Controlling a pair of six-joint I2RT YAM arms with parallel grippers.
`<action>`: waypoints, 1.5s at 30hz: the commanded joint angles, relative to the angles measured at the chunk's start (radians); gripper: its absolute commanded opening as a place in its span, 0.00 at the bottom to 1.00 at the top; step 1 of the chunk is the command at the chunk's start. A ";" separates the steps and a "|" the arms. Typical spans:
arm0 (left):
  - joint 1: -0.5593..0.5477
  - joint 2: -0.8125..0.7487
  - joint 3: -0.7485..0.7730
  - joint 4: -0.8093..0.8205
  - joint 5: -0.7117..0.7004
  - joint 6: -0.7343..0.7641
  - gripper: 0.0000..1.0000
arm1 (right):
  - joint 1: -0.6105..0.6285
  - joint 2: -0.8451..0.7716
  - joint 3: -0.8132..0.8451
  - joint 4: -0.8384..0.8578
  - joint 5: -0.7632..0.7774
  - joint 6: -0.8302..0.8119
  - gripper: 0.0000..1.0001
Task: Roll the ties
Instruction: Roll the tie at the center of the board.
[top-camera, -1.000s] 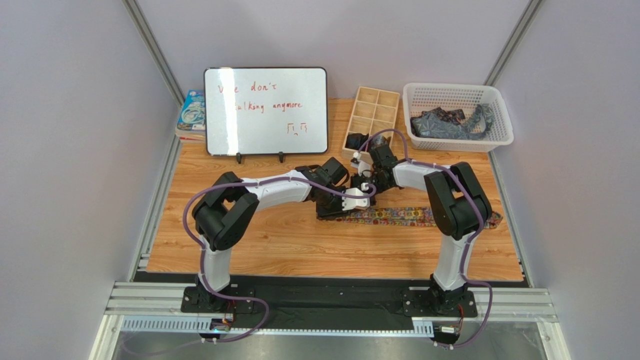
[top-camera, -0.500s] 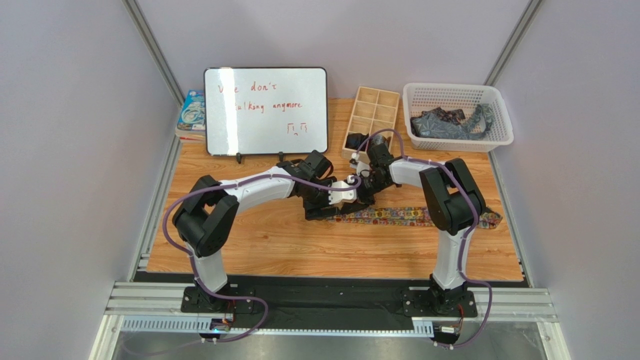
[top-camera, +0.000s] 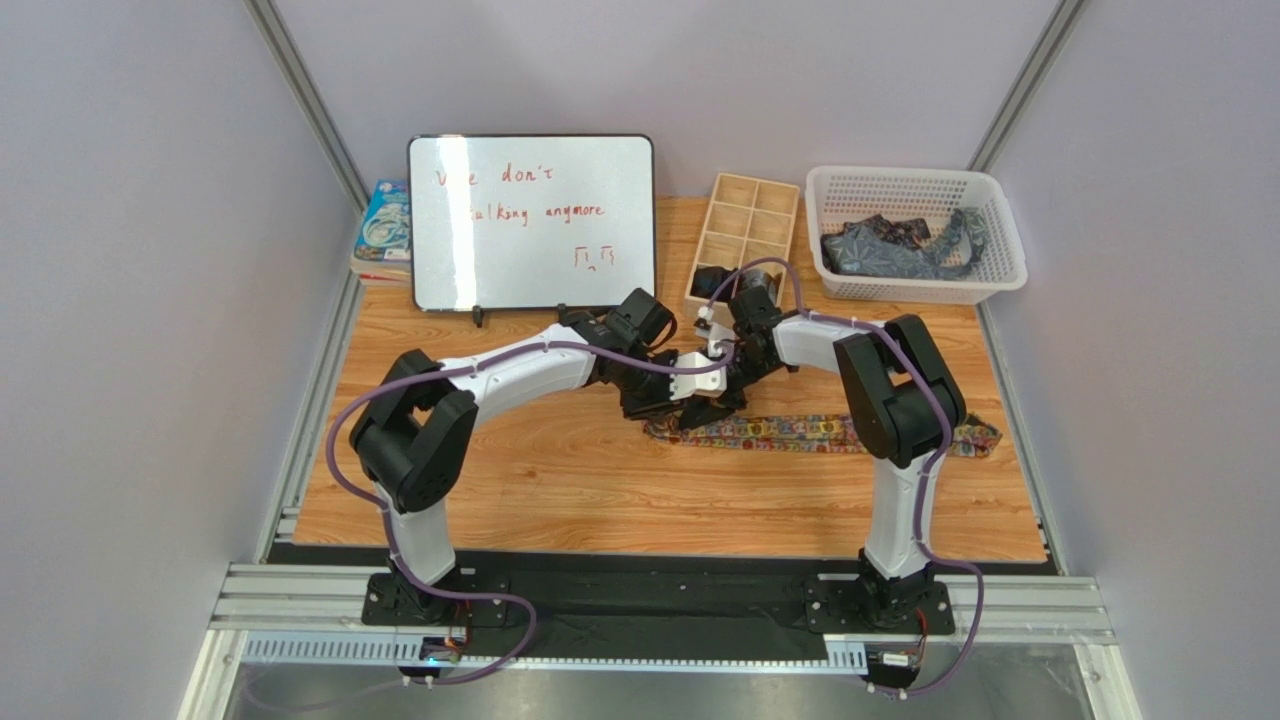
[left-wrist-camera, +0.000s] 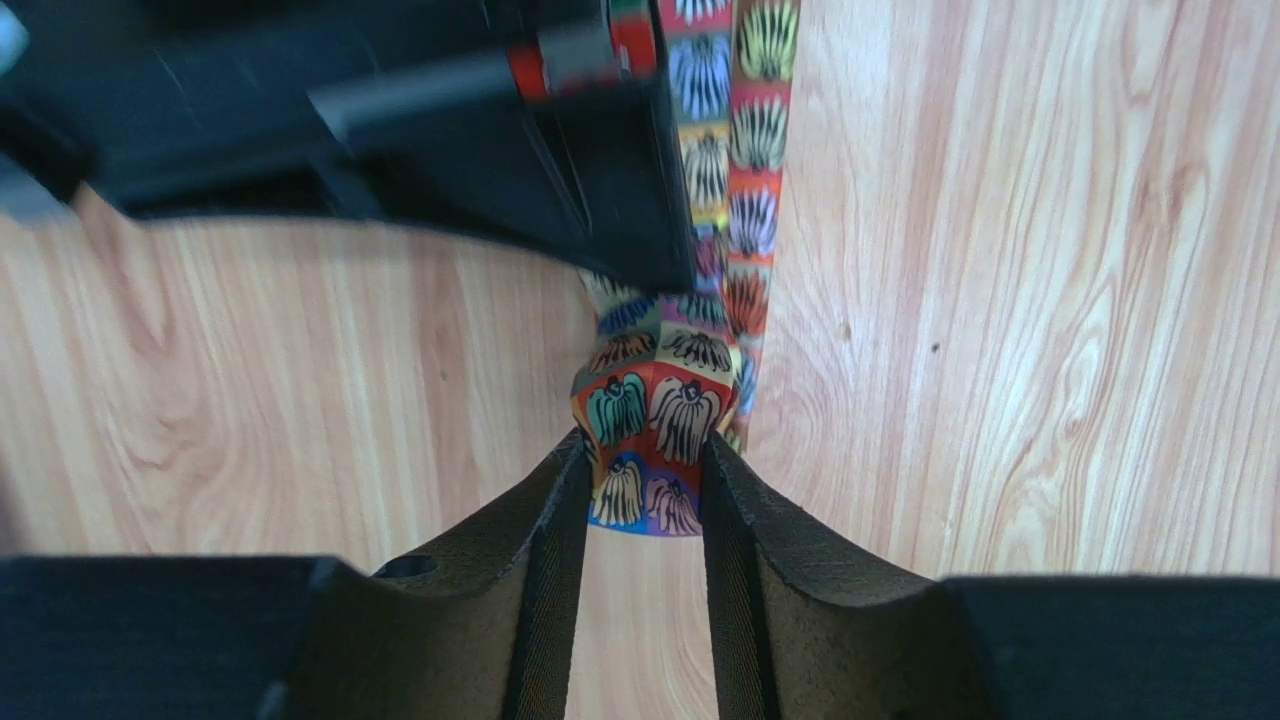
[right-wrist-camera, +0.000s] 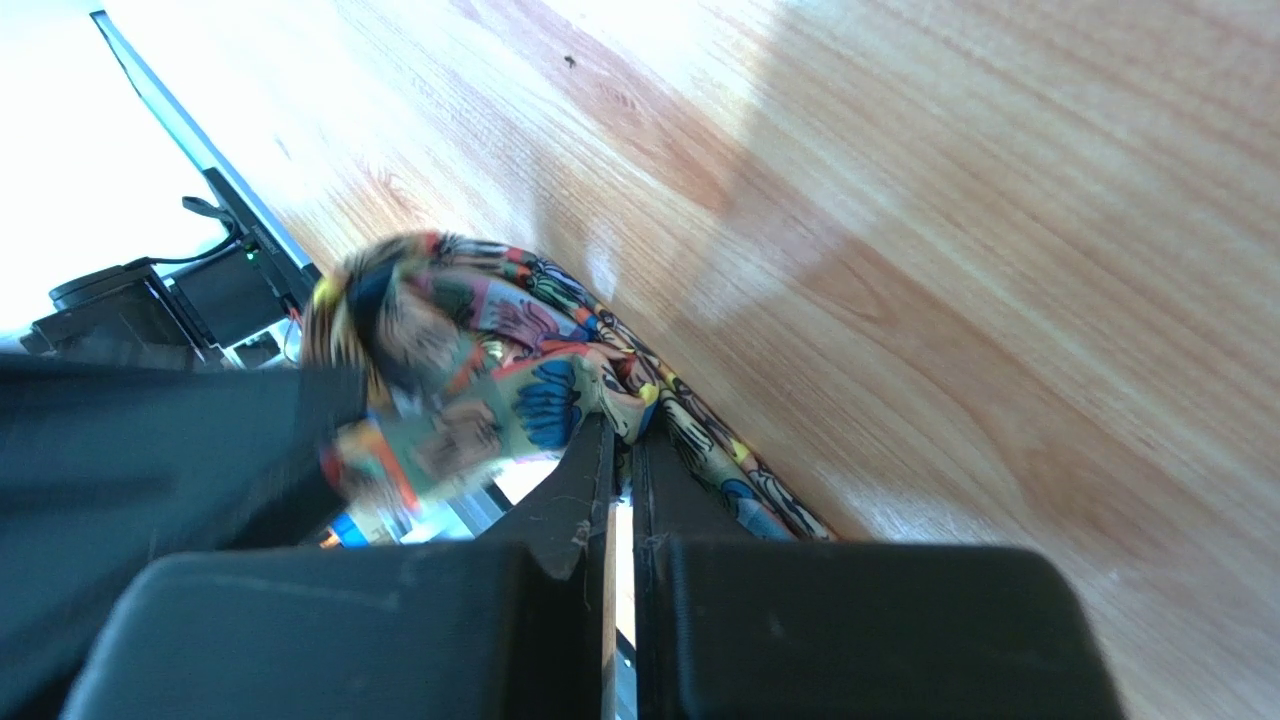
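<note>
The multicoloured tie (top-camera: 796, 434) lies stretched across the middle of the wooden table, and its left end is lifted and folded over. In the left wrist view my left gripper (left-wrist-camera: 643, 458) is closed around that folded end (left-wrist-camera: 661, 413), with a finger pressing each side. The right gripper (left-wrist-camera: 451, 135) hangs just beyond it over the same tie. Seen from the right wrist, my right gripper (right-wrist-camera: 621, 428) is shut on a pinch of the tie's fabric (right-wrist-camera: 496, 353), which bunches to its left. From above, the two grippers, left (top-camera: 694, 387) and right (top-camera: 729, 365), meet at the tie's left end. Dark ties (top-camera: 902, 243) lie in the basket.
A white mesh basket (top-camera: 995, 225) stands at the back right and a wooden compartment box (top-camera: 747, 233) next to it. A whiteboard on a stand (top-camera: 532, 222) is at the back left, with a blue-white packet (top-camera: 385, 225) beside it.
The left arm rose. Its jaws narrowed round the tie's folded end. The right gripper stayed shut on the tie and shifted slightly back.
</note>
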 joint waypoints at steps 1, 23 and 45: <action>-0.030 0.044 0.081 -0.008 0.065 -0.015 0.37 | 0.017 0.038 0.014 -0.007 0.090 -0.017 0.00; -0.045 0.190 0.106 -0.079 0.016 0.037 0.36 | -0.058 -0.093 -0.007 -0.085 -0.063 -0.040 0.28; -0.045 0.182 0.104 -0.086 0.027 0.034 0.37 | 0.042 -0.038 0.002 0.018 0.058 0.028 0.39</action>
